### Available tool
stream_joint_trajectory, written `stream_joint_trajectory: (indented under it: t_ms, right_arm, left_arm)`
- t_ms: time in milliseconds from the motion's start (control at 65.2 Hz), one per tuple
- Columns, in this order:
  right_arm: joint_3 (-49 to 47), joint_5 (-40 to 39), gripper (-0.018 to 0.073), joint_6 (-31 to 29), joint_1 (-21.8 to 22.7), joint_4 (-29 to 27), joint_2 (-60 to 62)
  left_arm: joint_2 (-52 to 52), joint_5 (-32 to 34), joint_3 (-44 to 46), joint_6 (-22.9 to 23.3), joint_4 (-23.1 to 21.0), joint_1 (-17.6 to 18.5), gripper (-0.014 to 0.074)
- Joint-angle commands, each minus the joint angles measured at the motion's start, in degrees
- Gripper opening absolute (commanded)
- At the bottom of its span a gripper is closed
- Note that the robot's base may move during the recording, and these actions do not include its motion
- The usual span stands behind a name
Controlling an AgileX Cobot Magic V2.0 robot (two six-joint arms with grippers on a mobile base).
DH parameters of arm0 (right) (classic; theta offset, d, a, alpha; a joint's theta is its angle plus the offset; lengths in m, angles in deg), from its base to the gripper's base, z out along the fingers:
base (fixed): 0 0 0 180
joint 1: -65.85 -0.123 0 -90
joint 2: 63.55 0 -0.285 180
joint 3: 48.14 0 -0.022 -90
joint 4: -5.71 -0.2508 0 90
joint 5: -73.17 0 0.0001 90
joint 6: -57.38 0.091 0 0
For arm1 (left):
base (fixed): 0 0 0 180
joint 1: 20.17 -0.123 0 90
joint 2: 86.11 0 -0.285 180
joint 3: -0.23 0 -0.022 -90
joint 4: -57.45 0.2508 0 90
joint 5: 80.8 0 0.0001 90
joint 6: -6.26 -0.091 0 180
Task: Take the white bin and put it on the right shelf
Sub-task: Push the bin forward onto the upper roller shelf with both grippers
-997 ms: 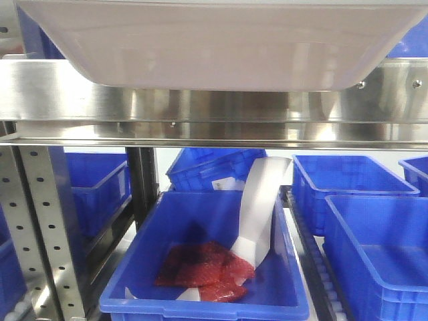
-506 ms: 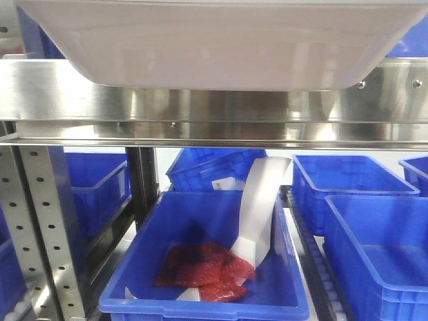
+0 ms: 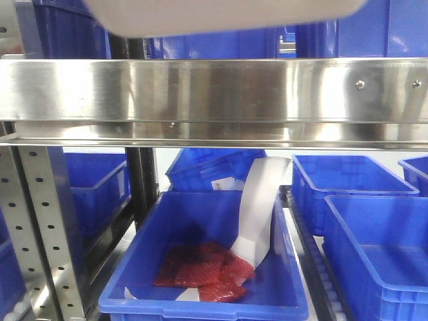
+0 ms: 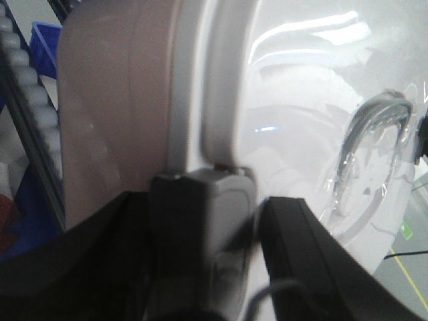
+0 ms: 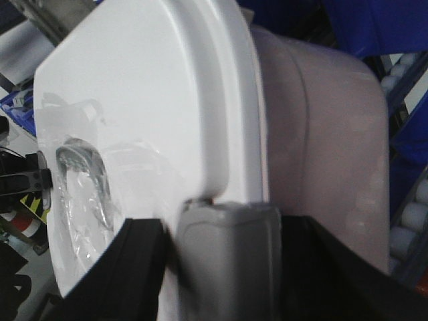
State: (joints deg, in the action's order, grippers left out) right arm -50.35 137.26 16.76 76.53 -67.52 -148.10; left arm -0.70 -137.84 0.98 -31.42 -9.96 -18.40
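The white bin (image 3: 227, 15) hangs above the right shelf's steel front rail (image 3: 214, 90); only its pale underside shows along the top edge of the front view. In the left wrist view the bin's pinkish wall (image 4: 114, 100) and glossy inside (image 4: 301, 100) fill the frame. My left gripper (image 4: 204, 217) is shut on the rim at the bin's end. The right wrist view shows the bin's inside and wall (image 5: 328, 134), with my right gripper (image 5: 231, 244) shut on the rim at the other end.
Below the rail, a blue bin (image 3: 200, 301) holds red packets (image 3: 204, 271) and a white paper strip (image 3: 257, 207). More blue bins (image 3: 374, 247) stand to the right and behind. A perforated upright (image 3: 40, 227) is at left. Dark blue bins (image 3: 334, 30) sit behind the rail.
The white bin has risen: it covered the rail's top edge before and now sits above it, uncovering the blue bins behind.
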Motion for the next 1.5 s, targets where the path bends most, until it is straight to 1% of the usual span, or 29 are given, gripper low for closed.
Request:
stream_joint_trajectory:
  t_ms: [0, 123, 184, 429, 521, 690, 751, 828, 920, 1012, 1135, 1242, 1395, 1487]
  right_arm:
    - [-4.0, 4.9, 0.0328, 0.7, -3.4, -11.8, -0.8]
    - [-4.8, -0.9, 0.0328, 0.0, -6.2, -11.7, -4.0]
    - [-4.8, -3.0, 0.0328, 0.0, -6.7, -11.8, -5.4]
    - [-4.8, -4.7, 0.0328, 0.0, -7.1, -13.9, -9.7]
    - [-4.8, -5.0, 0.033, 0.0, -7.1, -13.9, -10.5]
    - [-4.8, -6.4, 0.0344, 0.0, -7.1, -13.9, -11.9]
    - [-4.8, -7.3, 0.0392, 0.0, -7.1, -13.9, -12.5]
    - [-4.8, -8.8, 0.0477, 0.0, -7.1, -13.9, -13.0]
    - [-4.8, -10.7, 0.0566, 0.0, -7.1, -13.8, -13.3]
    - [-4.6, -12.9, 0.0603, 0.0, -7.1, -13.6, -13.5]
    - [-4.6, -14.9, 0.0605, 0.0, -6.7, -12.8, -13.5]
    - [-4.6, -17.3, 0.0605, 0.0, -6.7, -10.8, -13.5]
    - [-4.6, -21.2, 0.0605, 0.0, -6.7, -7.5, -13.5]
    - [-4.6, -23.4, 0.0604, 0.0, -6.7, -7.1, -13.5]
  left_arm:
    - [1.6, 3.1, 5.1, -0.5, -8.5, 1.2, 0.0176]
    - [5.5, 6.6, 8.2, -0.5, -8.4, 1.2, 0.0178]
    - [7.1, 7.3, 9.4, -0.5, -8.3, 1.2, 0.018]
    - [10.7, 9.8, 10.0, -0.5, -8.2, 1.2, 0.019]
    - [11.2, 10.2, 10.0, -0.5, -8.2, 1.2, 0.0243]
    - [11.7, 11.8, 10.0, -0.5, -7.8, 1.2, 0.0391]
    - [11.7, 12.3, 10.0, -0.5, -7.0, 1.2, 0.0426]
    - [11.7, 12.3, 10.0, -0.5, -6.8, 1.2, 0.0444]
    - [11.7, 13.5, 10.0, -0.5, -6.8, 1.2, 0.0445]
    - [11.7, 15.6, 10.0, -0.5, -6.2, 1.2, 0.0445]
    - [11.7, 17.6, 10.0, -0.5, -5.3, 0.8, 0.0445]
    - [11.7, 18.9, 10.0, -0.5, -4.3, 0.6, 0.0445]
    - [11.7, 19.6, 10.0, -0.5, -4.2, -0.8, 0.0445]
    - [11.7, 19.5, 10.0, -0.5, -4.2, -1.9, 0.0445]
